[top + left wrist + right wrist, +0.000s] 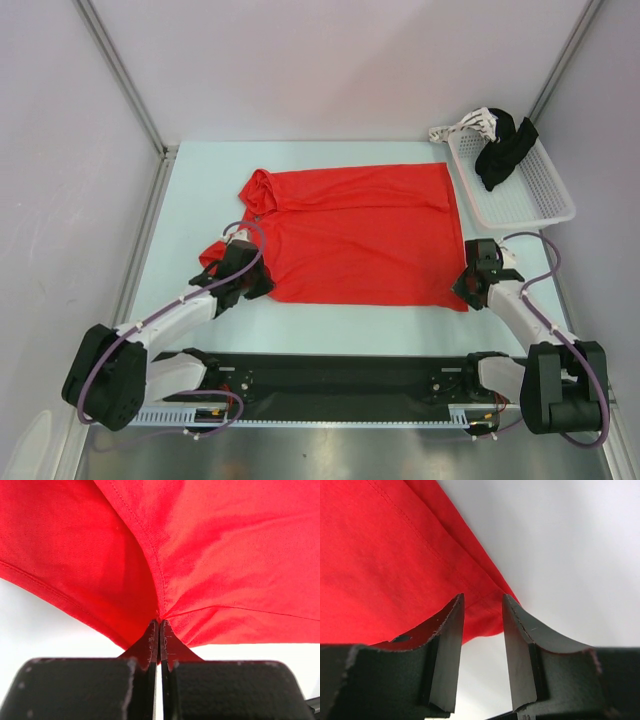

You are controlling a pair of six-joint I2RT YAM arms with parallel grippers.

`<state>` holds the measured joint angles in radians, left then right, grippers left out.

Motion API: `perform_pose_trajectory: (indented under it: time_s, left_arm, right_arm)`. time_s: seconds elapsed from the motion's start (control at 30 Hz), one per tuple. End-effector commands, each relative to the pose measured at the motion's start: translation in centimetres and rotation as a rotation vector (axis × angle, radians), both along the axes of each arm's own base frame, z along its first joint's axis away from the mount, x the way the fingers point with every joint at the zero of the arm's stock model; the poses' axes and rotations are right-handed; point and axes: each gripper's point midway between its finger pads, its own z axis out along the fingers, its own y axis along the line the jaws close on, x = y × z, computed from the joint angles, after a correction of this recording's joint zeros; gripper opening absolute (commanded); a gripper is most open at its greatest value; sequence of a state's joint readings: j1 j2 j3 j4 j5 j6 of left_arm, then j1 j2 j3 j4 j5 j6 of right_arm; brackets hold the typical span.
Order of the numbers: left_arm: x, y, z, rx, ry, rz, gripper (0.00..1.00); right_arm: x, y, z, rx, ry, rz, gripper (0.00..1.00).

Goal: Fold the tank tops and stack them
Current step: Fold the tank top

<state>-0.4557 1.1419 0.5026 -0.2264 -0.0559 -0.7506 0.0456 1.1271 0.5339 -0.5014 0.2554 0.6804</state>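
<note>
A bright red tank top (pixel 360 235) lies spread on the table, its left end bunched. My left gripper (pixel 243 262) is at its near left corner, shut on the fabric. In the left wrist view the jaws (pixel 160 622) pinch a gathered fold of the red tank top (pixel 215 560). My right gripper (pixel 476 285) is at the near right corner. In the right wrist view it (pixel 482 600) is open, its fingers either side of the red corner (pixel 395 565), not closed on it.
A white mesh basket (pixel 530 205) stands at the back right with a black garment (pixel 505 150) and a white item (pixel 472 125) in it. Grey walls close in the table on both sides and at the back.
</note>
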Motion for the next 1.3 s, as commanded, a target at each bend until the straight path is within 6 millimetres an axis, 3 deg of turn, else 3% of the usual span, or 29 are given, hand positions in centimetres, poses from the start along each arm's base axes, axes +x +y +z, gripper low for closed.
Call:
perform_pose_trajectory:
  time_s: [0.0, 0.23, 0.47, 0.7, 0.8, 0.83, 1.0, 1.1, 1.23, 1.27]
  left_arm:
    - [0.2, -0.6, 1.0, -0.017, -0.039, -0.035, 0.00]
    - [-0.1, -0.4, 0.5, -0.003, -0.027, -0.036, 0.00]
    - [-0.1, -0.4, 0.1, -0.001, -0.021, -0.037, 0.00]
    - [0.1, -0.2, -0.5, 0.022, -0.008, -0.036, 0.00]
    - [0.0, -0.1, -0.9, 0.035, 0.005, -0.036, 0.00]
    - [0.0, -0.1, -1.0, 0.039, 0.010, -0.034, 0.00]
    - [0.6, 0.8, -0.7, 0.101, 0.008, -0.021, 0.08]
    - [0.5, 1.6, -0.4, 0.140, 0.007, -0.005, 0.22]
    - [0.1, 1.6, -0.2, 0.123, -0.006, -0.014, 0.23]
    - [0.0, 1.5, -0.3, 0.117, -0.007, -0.016, 0.27]
  right_arm:
    - [0.0, -0.4, 1.2, -0.007, -0.019, -0.043, 0.41]
    - [-0.8, -0.5, 1.8, 0.007, -0.033, -0.090, 0.42]
    - [-2.0, -0.3, 0.5, 0.031, 0.014, -0.149, 0.41]
    - [-1.9, 0.0, -1.1, 0.052, 0.025, -0.170, 0.40]
    - [-1.7, -0.3, -1.1, 0.041, 0.025, -0.176, 0.21]
    - [-1.7, -0.4, -1.1, 0.037, 0.025, -0.178, 0.00]
    - [-1.7, -0.8, -0.5, 0.037, -0.003, -0.191, 0.00]
    - [-1.6, -1.0, 0.1, 0.040, -0.023, -0.190, 0.00]
    - [-1.7, -1.0, 0.3, 0.042, -0.031, -0.184, 0.00]
    - [-1.8, -1.0, 0.2, 0.042, -0.027, -0.182, 0.00]
